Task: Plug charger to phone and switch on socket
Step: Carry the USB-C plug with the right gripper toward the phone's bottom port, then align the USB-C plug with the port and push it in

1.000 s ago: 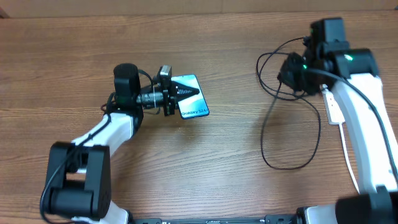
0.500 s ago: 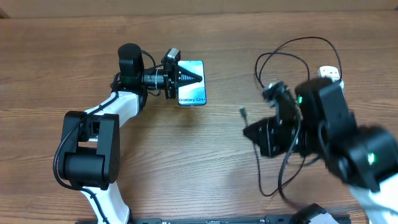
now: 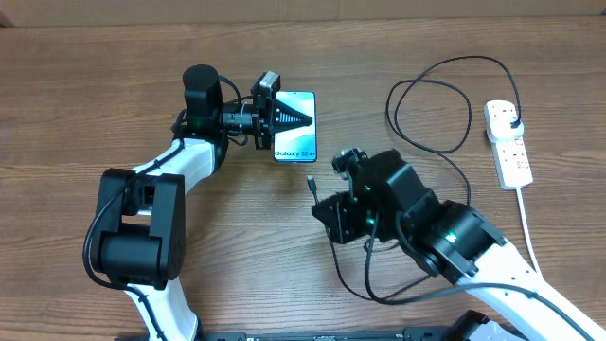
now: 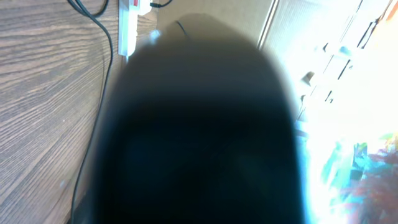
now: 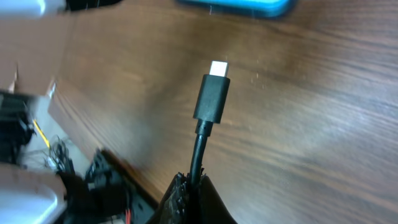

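The phone (image 3: 303, 140), blue screen with text at its near end, is held up lengthwise above the table's upper middle. My left gripper (image 3: 299, 118) is shut on it from the left; the left wrist view is a dark blur. My right gripper (image 3: 322, 202) is shut on the charger's black cable (image 5: 198, 155). It holds the connector tip (image 5: 213, 93) a little below the phone's near end (image 5: 242, 5), apart from it; the tip also shows in the overhead view (image 3: 311, 182). The cable loops (image 3: 426, 104) back to a plug in the white socket (image 3: 509, 144) at far right.
The socket's thick white cord (image 3: 528, 237) runs down the right edge of the table. Slack cable loops (image 3: 379, 284) lie under my right arm. The socket end also shows in the left wrist view (image 4: 127, 22).
My right arm swept from beside the socket to the table's middle, carrying the connector tip to just below the phone. My left gripper lifted the phone farther back and turned it straight.
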